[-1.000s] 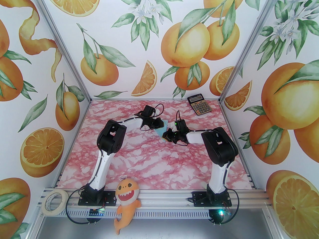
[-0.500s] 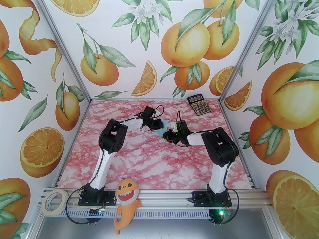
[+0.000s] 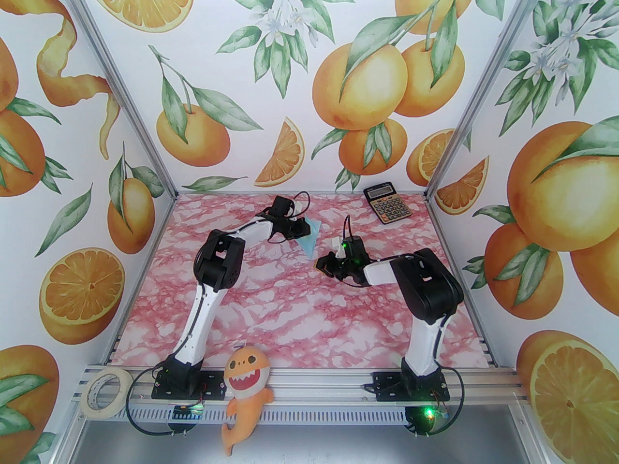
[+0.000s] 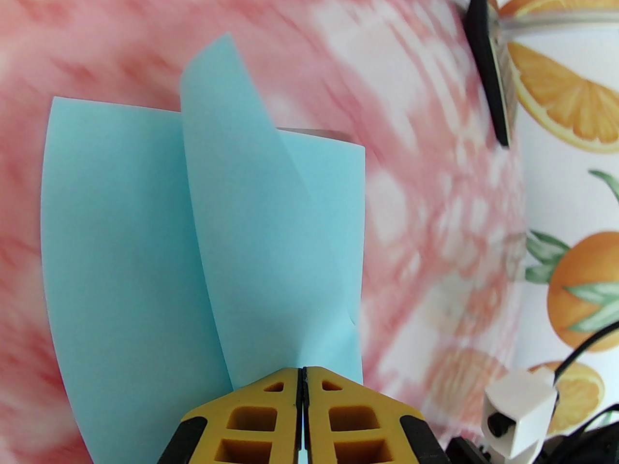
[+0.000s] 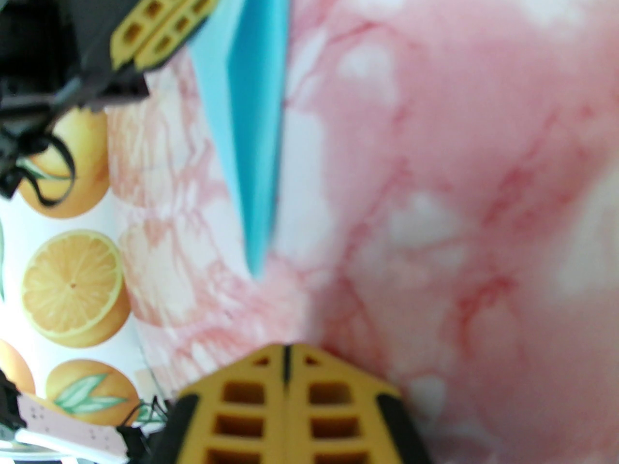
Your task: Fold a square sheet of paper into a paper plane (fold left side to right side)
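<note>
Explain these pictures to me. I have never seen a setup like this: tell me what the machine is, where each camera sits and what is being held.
The machine is two robot arms, a left arm and a right arm, bolted at the near edge of a pink marbled table. One picture looks down from above and behind them; the other two come from a camera on each wrist. The left tool is shut on a partly folded light-blue sheet of paper. The right tool is shut and holds nothing. A calculator lies at the table's far right.
</note>
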`<action>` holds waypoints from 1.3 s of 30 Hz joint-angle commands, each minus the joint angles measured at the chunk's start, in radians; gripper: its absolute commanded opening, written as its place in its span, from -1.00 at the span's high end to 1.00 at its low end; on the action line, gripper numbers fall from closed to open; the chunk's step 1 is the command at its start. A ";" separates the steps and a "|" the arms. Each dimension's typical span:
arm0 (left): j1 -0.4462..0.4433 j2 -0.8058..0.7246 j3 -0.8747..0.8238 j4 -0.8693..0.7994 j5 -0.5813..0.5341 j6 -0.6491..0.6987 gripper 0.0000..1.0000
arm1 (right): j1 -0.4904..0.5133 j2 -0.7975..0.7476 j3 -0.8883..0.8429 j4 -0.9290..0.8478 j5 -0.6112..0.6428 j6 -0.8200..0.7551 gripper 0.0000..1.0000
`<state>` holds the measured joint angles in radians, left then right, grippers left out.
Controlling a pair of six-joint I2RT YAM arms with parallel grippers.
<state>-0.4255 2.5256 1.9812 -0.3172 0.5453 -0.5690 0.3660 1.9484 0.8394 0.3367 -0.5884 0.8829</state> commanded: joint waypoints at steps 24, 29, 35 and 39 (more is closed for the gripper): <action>-0.114 -0.277 -0.482 0.151 -0.107 -0.187 0.84 | 0.044 0.037 0.261 -0.482 0.083 -0.073 1.00; -0.114 -0.279 -0.471 0.147 -0.103 -0.177 0.83 | 0.033 0.056 0.227 -0.504 0.130 -0.074 1.00; -0.110 -0.272 -0.445 0.138 -0.097 -0.166 0.82 | 0.025 0.110 0.229 -0.603 0.175 -0.117 1.00; -0.092 -0.261 -0.415 0.138 -0.101 -0.155 0.81 | 0.025 0.118 0.217 -0.636 0.181 -0.137 1.00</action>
<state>-0.5308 2.2677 1.5333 -0.1448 0.4522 -0.7475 0.3981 1.9884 1.0935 -0.1211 -0.5304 0.7834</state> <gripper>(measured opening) 0.095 0.047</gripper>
